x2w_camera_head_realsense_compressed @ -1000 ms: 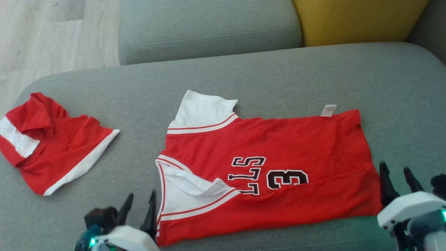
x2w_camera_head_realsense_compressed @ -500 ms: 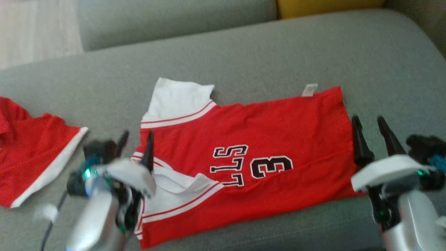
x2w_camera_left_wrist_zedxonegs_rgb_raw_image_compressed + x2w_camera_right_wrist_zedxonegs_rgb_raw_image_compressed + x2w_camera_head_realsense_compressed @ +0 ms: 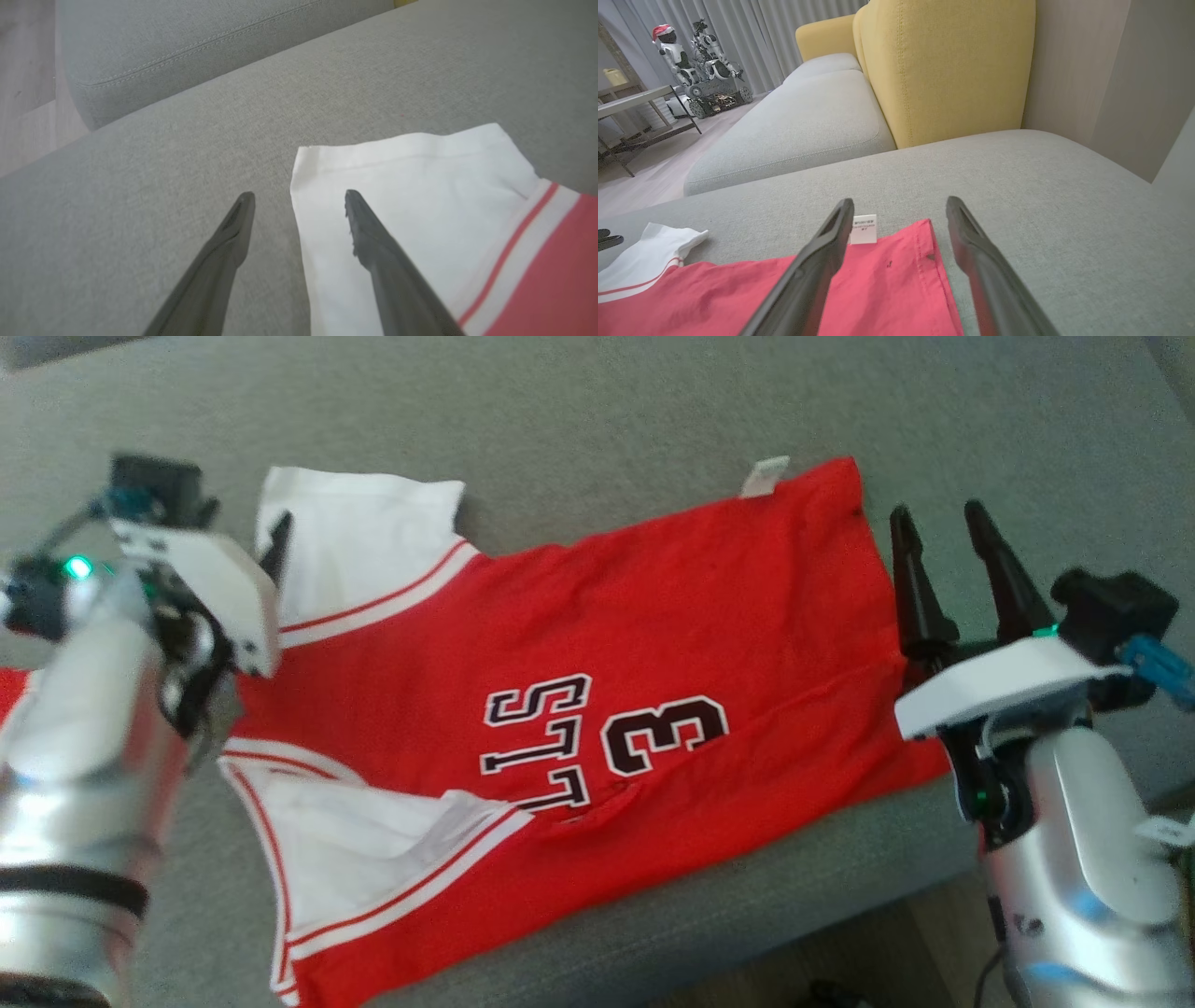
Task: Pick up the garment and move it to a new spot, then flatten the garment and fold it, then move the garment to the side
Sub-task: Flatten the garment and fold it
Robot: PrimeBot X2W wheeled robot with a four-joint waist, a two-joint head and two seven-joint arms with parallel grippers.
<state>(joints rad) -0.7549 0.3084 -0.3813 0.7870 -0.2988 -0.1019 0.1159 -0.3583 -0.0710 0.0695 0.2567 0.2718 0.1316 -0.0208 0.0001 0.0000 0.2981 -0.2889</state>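
Head view — jersey [image 3: 579, 616] lengthwise left-right, neck leftward, hem rightward — left claw [image 3: 299, 195], right claw [image 3: 936, 513] spread wide, empty.

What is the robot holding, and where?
Nothing. The left end effector is open at the white sleeve of the red jersey; the right end effector is open at its hem corner.

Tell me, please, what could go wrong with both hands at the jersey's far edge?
The left hand straddles the white sleeve at its edge, so it may pinch the sofa seat. The right hand is at a hem corner of the jersey, by the care label; a shallow grip could slip.
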